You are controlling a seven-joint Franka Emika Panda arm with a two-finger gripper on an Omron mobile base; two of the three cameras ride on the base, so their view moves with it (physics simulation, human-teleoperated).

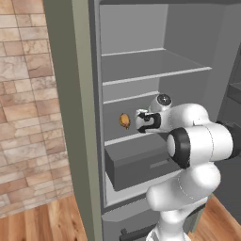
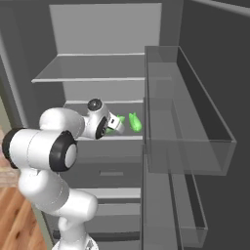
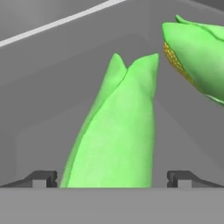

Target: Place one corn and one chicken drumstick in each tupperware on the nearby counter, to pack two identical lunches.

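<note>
from the left base view my white arm [image 1: 197, 146] reaches into the open fridge [image 1: 155, 70], and i see one chicken drumstick [image 1: 124, 121] on the middle shelf just left of the hand. right base view shows two corn cobs [image 2: 135, 122] on that shelf instead. hand view: my gripper [image 3: 112, 178] stands wide apart around the near cob [image 3: 116, 140], not clamped; second cob [image 3: 199, 65] upper right.

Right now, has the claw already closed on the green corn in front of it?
No. In the hand view the gripper stands open, its fingertips apart on either side of the corn.
</note>
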